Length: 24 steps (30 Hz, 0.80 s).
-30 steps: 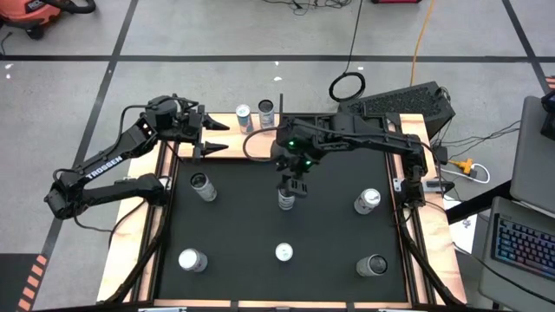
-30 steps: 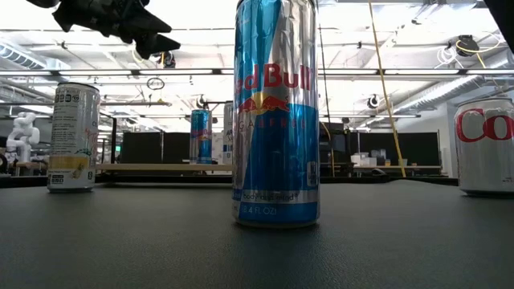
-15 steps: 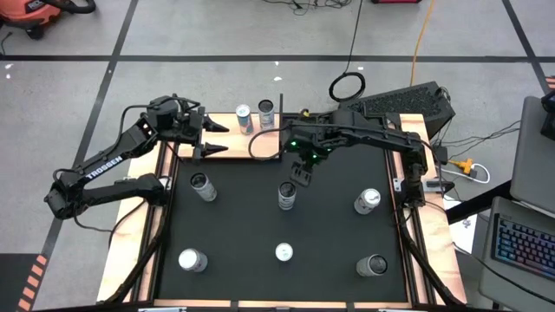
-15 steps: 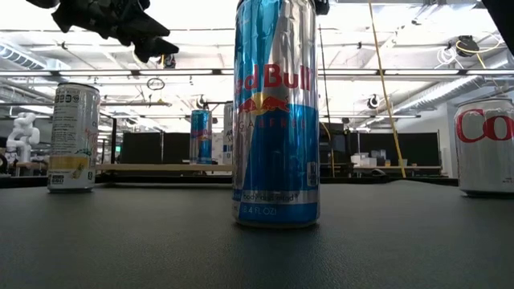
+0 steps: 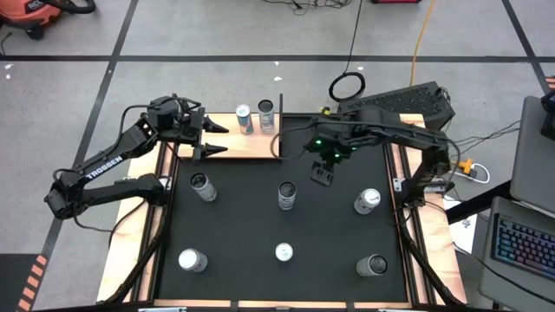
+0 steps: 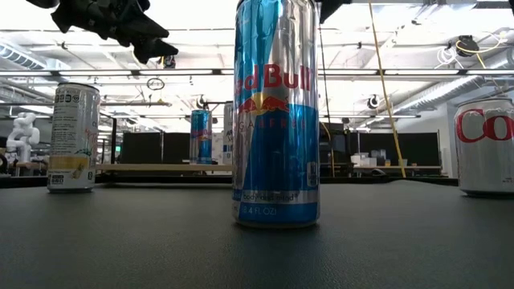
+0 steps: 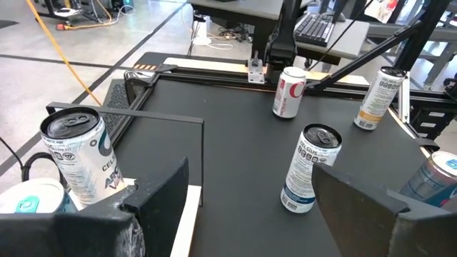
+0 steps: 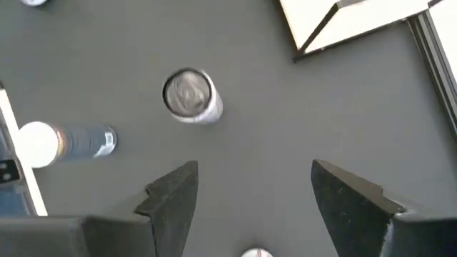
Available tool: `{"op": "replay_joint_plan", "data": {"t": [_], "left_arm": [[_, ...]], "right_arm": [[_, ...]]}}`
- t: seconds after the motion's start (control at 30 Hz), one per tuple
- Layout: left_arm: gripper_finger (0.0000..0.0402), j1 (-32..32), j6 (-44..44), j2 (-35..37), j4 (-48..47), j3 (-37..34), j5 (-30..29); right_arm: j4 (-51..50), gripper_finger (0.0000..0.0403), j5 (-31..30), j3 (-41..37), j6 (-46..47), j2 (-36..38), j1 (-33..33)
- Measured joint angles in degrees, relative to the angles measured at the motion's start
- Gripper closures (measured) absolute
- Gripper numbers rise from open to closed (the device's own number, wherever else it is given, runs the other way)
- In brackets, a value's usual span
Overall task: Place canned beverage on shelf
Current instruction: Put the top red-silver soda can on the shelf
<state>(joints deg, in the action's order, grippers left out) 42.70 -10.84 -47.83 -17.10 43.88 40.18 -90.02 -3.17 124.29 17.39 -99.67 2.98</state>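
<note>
Overhead: the shelf [image 5: 247, 139] lies at eleven o'clock on the bench [image 5: 121, 251], already bearing two cans [image 5: 244, 118]. Right hand [image 5: 323, 176], fingers apart and empty, hovers at two o'clock of the central can [image 5: 286, 195]; left hand [image 5: 212, 139], also apart, waits over the shelf.

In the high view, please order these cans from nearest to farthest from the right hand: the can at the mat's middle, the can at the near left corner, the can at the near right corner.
From the right hand:
1. Middle can, just to its left.
2. Near right corner can, toward the front right.
3. Near left corner can, diagonally across the mat.
</note>
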Motion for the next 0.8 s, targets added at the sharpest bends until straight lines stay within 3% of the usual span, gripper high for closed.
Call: {"op": "replay_joint_plan", "data": {"t": [0.27, 0.43, 0.8], "left_arm": [[0.0102, 0.0, -0.4, 0.0, 0.0, 0.0, 0.0], [0.0102, 0.0, -0.1, 0.0, 0.0, 0.0, 0.0], [0.0102, 0.0, -0.4, 0.0, 0.0, 0.0, 0.0]], "right_arm": [[0.0, 0.0149, -0.2, -12.8, 5.6, 10.4, 0.0], [0.0, 0.0149, -4.5, -24.2, 11.7, 18.0, 0.0], [-0.1, 0.0149, 3.7, -45.1, 21.0, 32.6, 0.0]]}}
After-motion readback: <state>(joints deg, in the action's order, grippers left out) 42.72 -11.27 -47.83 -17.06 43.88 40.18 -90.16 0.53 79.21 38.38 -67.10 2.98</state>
